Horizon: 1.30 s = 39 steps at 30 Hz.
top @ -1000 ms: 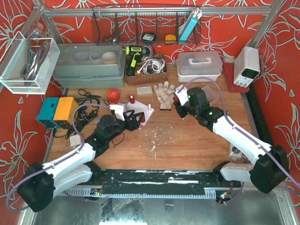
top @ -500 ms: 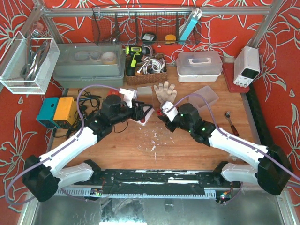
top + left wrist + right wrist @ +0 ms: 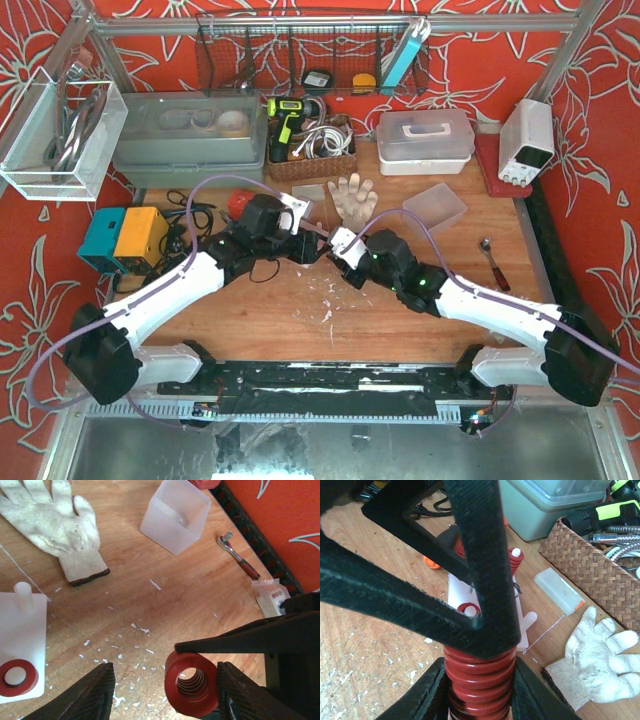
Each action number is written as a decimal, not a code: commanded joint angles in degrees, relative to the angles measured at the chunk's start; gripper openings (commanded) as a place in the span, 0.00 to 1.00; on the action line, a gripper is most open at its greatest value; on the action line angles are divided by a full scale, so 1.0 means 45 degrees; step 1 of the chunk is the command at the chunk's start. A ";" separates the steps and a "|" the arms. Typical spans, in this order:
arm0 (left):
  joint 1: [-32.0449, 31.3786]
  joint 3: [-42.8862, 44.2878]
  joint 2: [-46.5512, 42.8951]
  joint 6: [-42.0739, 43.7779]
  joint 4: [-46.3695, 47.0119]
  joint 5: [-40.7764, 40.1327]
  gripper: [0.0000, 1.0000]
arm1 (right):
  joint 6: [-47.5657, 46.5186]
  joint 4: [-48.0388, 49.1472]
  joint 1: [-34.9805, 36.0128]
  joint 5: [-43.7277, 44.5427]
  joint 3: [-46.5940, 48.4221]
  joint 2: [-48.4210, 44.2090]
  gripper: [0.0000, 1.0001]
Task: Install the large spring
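A white work glove (image 3: pixel 352 198) was laid flat on the tabletop (image 3: pixel 300 318), and a clear plastic tub (image 3: pixel 435 207) was set just to its right. A ratchet (image 3: pixel 492 262) (its handle red) was left nearer the right edge.

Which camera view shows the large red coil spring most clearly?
The right wrist view: the large red coil spring shows its coils side-on between the fingers of the right gripper, though the black frame of the left gripper covers its top. The left wrist view shows only its open end. The top view hides it between the grippers.
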 commanded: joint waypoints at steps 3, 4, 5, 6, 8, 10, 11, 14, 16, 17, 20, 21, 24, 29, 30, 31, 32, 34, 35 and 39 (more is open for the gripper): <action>-0.0111 0.0302 0.0352 0.0276 -0.0145 0.1086 0.59 | -0.0341 0.0534 0.0193 0.0696 0.0463 0.0165 0.00; -0.0113 0.0280 0.0380 0.0235 -0.0063 0.1172 0.59 | -0.0362 0.0568 0.0211 0.0689 0.0459 0.0167 0.00; -0.0111 0.0257 0.0406 0.0222 -0.0016 0.1186 0.58 | -0.0360 0.0590 0.0221 0.0747 0.0461 0.0182 0.00; -0.0128 0.0240 0.0448 0.0223 -0.0003 0.1158 0.59 | -0.0350 0.0602 0.0249 0.0776 0.0449 0.0169 0.00; -0.0131 0.0240 0.0557 0.0268 -0.0053 0.1088 0.58 | -0.0349 0.0665 0.0267 0.0795 0.0442 0.0167 0.00; -0.0130 0.0235 0.0685 0.0266 -0.0054 0.1112 0.57 | -0.0326 0.0711 0.0284 0.0787 0.0413 0.0177 0.00; -0.0128 0.0217 0.0756 0.0231 0.0000 0.1166 0.56 | -0.0314 0.0730 0.0298 0.0767 0.0406 0.0213 0.00; -0.0130 0.0130 0.0896 0.0097 0.0266 0.1397 0.52 | -0.0343 0.0749 0.0351 0.0766 0.0441 0.0267 0.00; -0.0130 0.0085 0.0960 0.0027 0.0419 0.1610 0.47 | -0.0368 0.0749 0.0375 0.0834 0.0441 0.0265 0.00; -0.0130 0.0047 0.0964 -0.0028 0.0503 0.1675 0.43 | -0.0387 0.0749 0.0382 0.0855 0.0419 0.0270 0.00; -0.0130 -0.0034 0.0937 -0.0106 0.0637 0.1852 0.26 | -0.0421 0.0733 0.0380 0.0873 0.0419 0.0289 0.00; -0.0130 -0.0055 0.0917 -0.0111 0.0660 0.1883 0.19 | -0.0399 0.0713 0.0378 0.0875 0.0431 0.0313 0.00; -0.0135 -0.0159 0.0710 -0.0179 0.0818 0.1819 0.03 | -0.0376 0.0599 0.0393 0.0809 0.0506 0.0405 0.00; -0.0111 -0.0349 0.0477 -0.0353 0.1066 0.1640 0.00 | -0.0126 0.0311 0.0393 0.1299 0.0684 0.0489 0.10; -0.0111 -0.0353 0.0477 -0.0354 0.1089 0.1554 0.00 | -0.0030 0.0213 0.0390 0.1443 0.0740 0.0476 0.16; -0.0101 -0.0342 0.0457 -0.0352 0.1083 0.1436 0.00 | 0.0092 0.0028 0.0397 0.1559 0.0864 0.0465 0.28; -0.0065 -0.0289 0.0447 -0.0344 0.1048 0.1236 0.00 | 0.0227 -0.0186 0.0397 0.1730 0.0958 0.0451 0.38; -0.0003 -0.0116 0.0427 -0.0271 0.0936 0.0592 0.00 | 0.0664 -0.0657 0.0379 0.2201 0.1046 0.0286 0.54; 0.0020 -0.0027 0.0395 -0.0195 0.0878 0.0205 0.00 | 0.0936 -0.0840 0.0378 0.2530 0.0966 0.0148 0.63; 0.0055 0.0312 0.0547 0.0068 0.0697 -0.1655 0.00 | 0.1826 -0.0868 0.0289 0.4408 0.0244 -0.0269 0.86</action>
